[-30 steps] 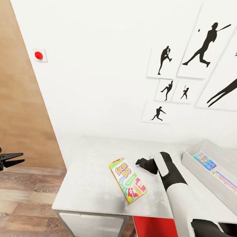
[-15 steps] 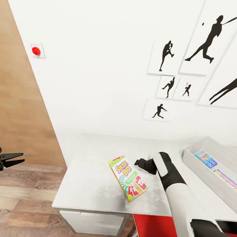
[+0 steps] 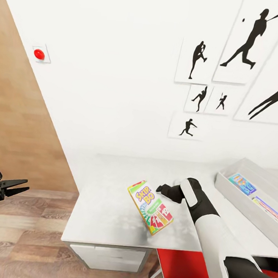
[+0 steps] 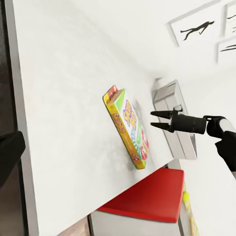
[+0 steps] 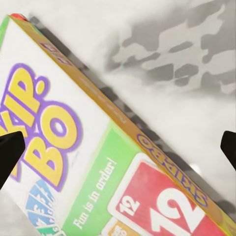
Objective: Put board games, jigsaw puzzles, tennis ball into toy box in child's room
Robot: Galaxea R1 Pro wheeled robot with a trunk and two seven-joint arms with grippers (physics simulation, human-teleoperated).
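A Skip-Bo board game (image 3: 150, 207) lay flat on the worktop (image 3: 103, 203), not yet boxed. The right claw (image 3: 165, 188) hovered just above it, spread. The toy box (image 3: 235, 195) nearby already held colourful flat toys. The left claw (image 3: 17, 187) hung spread, empty.

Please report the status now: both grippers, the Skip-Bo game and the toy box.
Right gripper open, just above Skip-Bo box, not gripping. Left gripper open, off the table, over floor. Toy box at right, right arm between.
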